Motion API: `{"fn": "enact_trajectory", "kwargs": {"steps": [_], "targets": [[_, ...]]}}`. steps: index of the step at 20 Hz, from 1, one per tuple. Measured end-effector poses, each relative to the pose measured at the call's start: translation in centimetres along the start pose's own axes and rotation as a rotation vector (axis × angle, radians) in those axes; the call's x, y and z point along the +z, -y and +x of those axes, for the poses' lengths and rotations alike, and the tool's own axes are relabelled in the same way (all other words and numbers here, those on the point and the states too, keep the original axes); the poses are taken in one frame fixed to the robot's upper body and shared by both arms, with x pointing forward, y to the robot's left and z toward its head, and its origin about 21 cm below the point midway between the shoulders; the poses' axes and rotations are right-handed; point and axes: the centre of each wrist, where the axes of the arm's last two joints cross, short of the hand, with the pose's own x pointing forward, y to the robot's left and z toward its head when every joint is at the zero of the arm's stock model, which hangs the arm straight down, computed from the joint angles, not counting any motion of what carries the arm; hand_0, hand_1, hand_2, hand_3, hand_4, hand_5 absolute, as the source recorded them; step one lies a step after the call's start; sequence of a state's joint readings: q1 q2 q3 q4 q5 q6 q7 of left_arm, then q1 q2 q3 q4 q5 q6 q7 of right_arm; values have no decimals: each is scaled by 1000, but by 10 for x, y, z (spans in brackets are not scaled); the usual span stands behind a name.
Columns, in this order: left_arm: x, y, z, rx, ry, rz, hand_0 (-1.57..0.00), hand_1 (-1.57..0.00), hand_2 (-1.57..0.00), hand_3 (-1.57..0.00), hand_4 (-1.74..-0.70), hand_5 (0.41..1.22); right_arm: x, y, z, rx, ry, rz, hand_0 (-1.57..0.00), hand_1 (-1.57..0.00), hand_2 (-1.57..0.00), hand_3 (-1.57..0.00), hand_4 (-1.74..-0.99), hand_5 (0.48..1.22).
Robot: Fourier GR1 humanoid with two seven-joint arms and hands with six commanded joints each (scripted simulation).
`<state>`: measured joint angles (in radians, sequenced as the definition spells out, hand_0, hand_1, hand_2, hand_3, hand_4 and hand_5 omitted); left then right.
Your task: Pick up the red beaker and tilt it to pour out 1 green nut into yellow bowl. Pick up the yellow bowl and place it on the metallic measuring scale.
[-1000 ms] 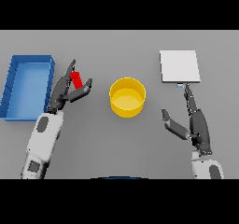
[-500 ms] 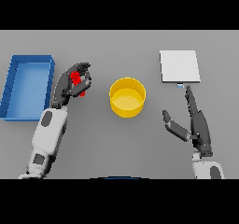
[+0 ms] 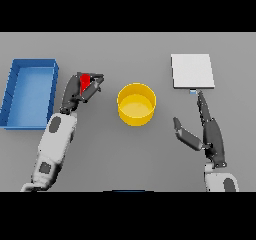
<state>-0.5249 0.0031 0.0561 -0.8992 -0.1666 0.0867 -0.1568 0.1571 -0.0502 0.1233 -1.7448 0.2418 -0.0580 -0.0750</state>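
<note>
Left hand (image 3: 81,90) is raised over the counter (image 3: 125,159), between the blue tray (image 3: 30,94) and the yellow bowl (image 3: 136,104). Its fingers (image 3: 96,79) and thumb are curled round the red beaker (image 3: 85,80); only the beaker's upper part shows above the dark fingers, and the rest is hidden inside the grip. The beaker sits just right of the tray's right wall and well left of the bowl, apart from both. Whether it is upright or tilted cannot be told.

The yellow bowl stands on the counter near the middle, open side up. No green nut can be made out in it or in the beaker.

The metallic measuring scale (image 3: 192,71) lies flat at the far right of the counter, a pale square plate, clear of the bowl.

Right hand (image 3: 207,134) rests at the near right, fingers straight and pointing towards the scale, thumb spread to the left, holding nothing. Its fingertips lie just short of the scale's near edge.
</note>
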Motion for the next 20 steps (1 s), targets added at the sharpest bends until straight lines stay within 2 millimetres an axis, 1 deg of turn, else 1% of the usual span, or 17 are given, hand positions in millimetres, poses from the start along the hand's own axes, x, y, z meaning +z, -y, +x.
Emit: {"fn": "enact_trajectory", "kwargs": {"steps": [3, 4, 5, 6, 7, 9, 11, 12, 14, 18, 20], "targets": [[-1, -5, 8, 52, 53, 42, -1521, -1523, -1525, -1507, -1679, 1122, 6, 6, -1, 16, 14, -6, 1, 1, 1, 1, -1258, 646], [-1, -4, 10, 61, 58, 51, -1531, -1533, -1534, -1520, -1692, 1118, 4, 4, -1, 17, 0, -6, 1, 1, 1, 1, -1259, 647], [-3, -4, 15, 53, 71, 53, -1539, -1540, -1542, -1530, -1701, 1114, 3, 5, -2, 19, 6, -4, 1, 1, 1, 1, -1259, 649], [-3, -9, 23, 41, 92, 60, -1545, -1546, -1547, -1538, -1709, 1114, 2, 2, -1, 21, 16, -5, 1, 1, 1, 1, -1263, 652], [-2, -7, 29, 25, 115, 48, -1551, -1551, -1552, -1545, -1716, 1114, 5, 2, -3, 26, 17, -3, 1, 1, 1, 1, -1263, 654], [-4, -4, 46, -54, 142, 6, -1558, -1558, -1559, -1554, -1725, 1117, -1, 1, -1, 31, 10, -3, 1, 1, 1, 1, -1261, 661], [-6, -6, 61, -180, 129, -33, -1563, -1563, -1563, -1560, -1731, 1124, 2, 0, 1, 36, 40, 3, 1, 1, 1, 1, -1253, 666], [-5, -8, 65, -248, 123, -61, -1564, -1565, -1565, -1562, -1733, 1125, 4, 4, -2, 46, 26, 0, 1, 1, 1, 1, -1256, 671], [-4, -6, 72, -330, 116, -102, -1564, -1565, -1565, -1562, -1733, 1117, 4, 4, -1, 54, 29, 0, 1, 1, 1, 1, -1256, 676], [-4, 2, 82, -431, 100, -135, -1566, -1566, -1566, -1564, -1734, 1114, 2, 3, 1, 48, 9, 1, 1, 1, 1, 1, -1254, 680], [-4, 4, 85, -546, 85, -143, -1568, -1568, -1568, -1567, -1737, 1128, 1, 0, 4, 45, 13, 9, 1, 1, 1, 1, -1254, 683]]}}
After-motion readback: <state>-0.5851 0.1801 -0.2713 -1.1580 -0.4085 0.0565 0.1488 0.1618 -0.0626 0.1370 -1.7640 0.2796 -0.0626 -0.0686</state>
